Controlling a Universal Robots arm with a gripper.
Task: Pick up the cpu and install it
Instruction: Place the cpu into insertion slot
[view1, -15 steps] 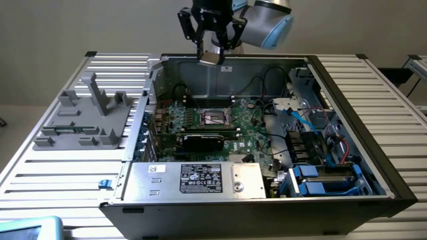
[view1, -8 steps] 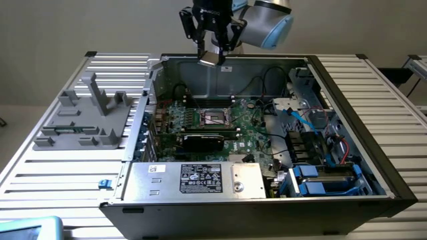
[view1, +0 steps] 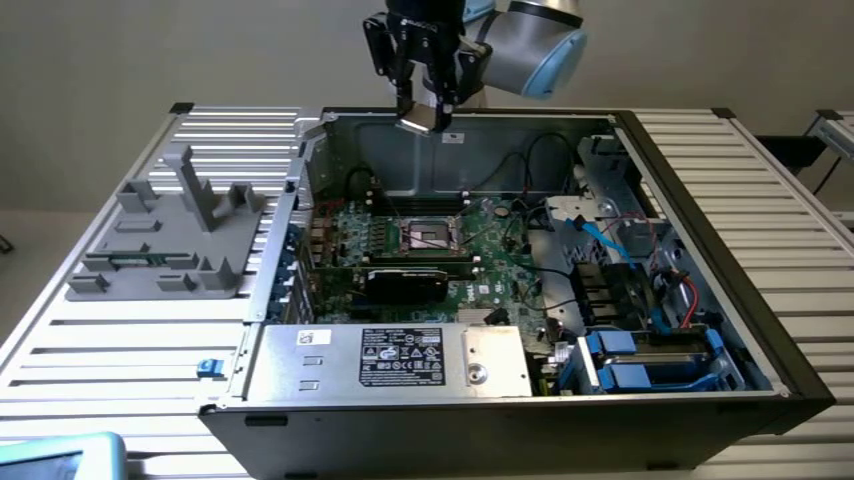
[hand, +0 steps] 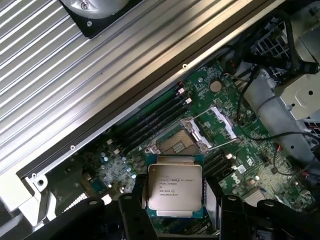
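The cpu (hand: 175, 187), a flat square chip with a silver printed top, sits between my gripper's (hand: 176, 210) dark fingers (hand: 135, 212), which are shut on its edges. In the exterior view the gripper (view1: 427, 112) hangs high above the back wall of the open computer case (view1: 694, 190), with the cpu (view1: 419, 122) showing as a pale square at its tips. Well below lies the dark square socket (view1: 430, 235) with its metal frame, on the green motherboard (view1: 501, 255). In the wrist view that socket (hand: 176, 145) stands open just beyond the held chip.
A black card (view1: 407, 280) lies across the board near the socket. Cables and blue drive bays (view1: 641, 360) crowd the case at the exterior view's right. A grey fixture (view1: 174, 235) stands on the slatted table at the exterior view's left. The power supply (view1: 394, 358) spans the case front.
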